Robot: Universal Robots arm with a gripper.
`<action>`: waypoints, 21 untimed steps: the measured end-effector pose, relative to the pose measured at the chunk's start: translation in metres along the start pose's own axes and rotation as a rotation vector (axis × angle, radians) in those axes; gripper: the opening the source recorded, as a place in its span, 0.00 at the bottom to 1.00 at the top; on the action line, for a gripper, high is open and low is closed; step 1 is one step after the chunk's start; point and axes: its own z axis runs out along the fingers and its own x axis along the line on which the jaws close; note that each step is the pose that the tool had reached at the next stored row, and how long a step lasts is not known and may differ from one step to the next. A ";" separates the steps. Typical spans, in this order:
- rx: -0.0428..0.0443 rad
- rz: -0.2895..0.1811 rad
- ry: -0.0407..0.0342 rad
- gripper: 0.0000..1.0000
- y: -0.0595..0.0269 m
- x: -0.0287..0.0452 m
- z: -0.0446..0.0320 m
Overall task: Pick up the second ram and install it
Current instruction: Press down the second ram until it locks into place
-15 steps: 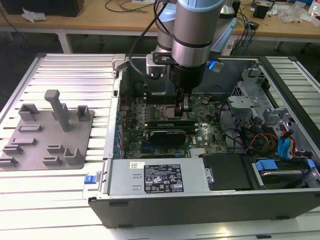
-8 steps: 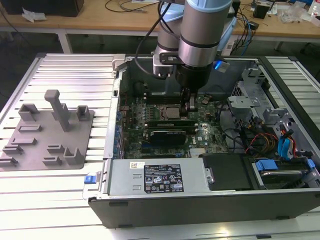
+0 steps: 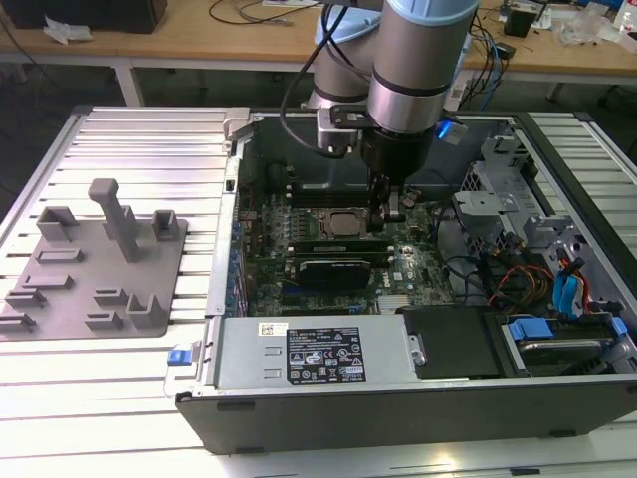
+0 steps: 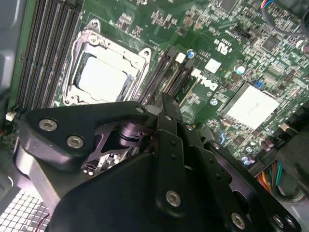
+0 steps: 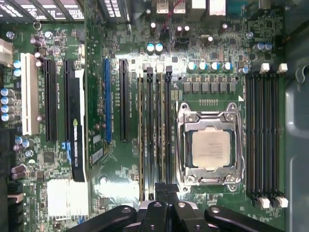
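Observation:
My gripper (image 3: 384, 221) reaches down into the open computer case, at the end of the memory slots beside the CPU socket (image 3: 343, 221). In the first wrist view the two fingers meet, shut, with the gripper (image 5: 167, 194) right over one end of the slot row. The second ram (image 5: 167, 130) is a thin green stick standing edge-on in the slot nearest the socket (image 5: 211, 147), running up to my fingertips. I cannot tell whether the tips touch it. In the second wrist view the gripper (image 4: 163, 102) points at the same slots (image 4: 166, 72).
A black-shrouded expansion card (image 3: 338, 269) sits just in front of the slots. A second bank of black slots (image 5: 264, 140) lies across the socket. Drive cages and cables (image 3: 518, 259) fill the exterior view's right; a grey fixture plate (image 3: 95, 269) lies outside the case.

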 end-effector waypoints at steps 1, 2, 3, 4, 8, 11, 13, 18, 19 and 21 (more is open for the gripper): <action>0.0000 0.000 0.0001 0.08 -0.0012 0.0000 0.0000; 0.0000 0.000 0.0000 0.08 -0.0036 0.0000 0.0000; 0.0000 0.000 0.0000 0.08 -0.0048 0.0000 0.0000; 0.0000 0.000 0.0000 0.08 -0.0049 0.0000 0.0000; 0.0000 0.000 0.0001 0.08 -0.0052 0.0000 0.0000; 0.0000 0.000 0.0001 0.08 -0.0052 0.0000 0.0019; -0.0001 0.000 0.0002 0.08 -0.0061 0.0000 0.0027; 0.0000 0.000 0.0000 0.08 -0.0109 -0.0002 0.0059; 0.0000 0.000 0.0000 0.08 -0.0118 -0.0003 0.0070; 0.0001 0.004 0.0001 0.08 -0.0126 -0.0007 0.0104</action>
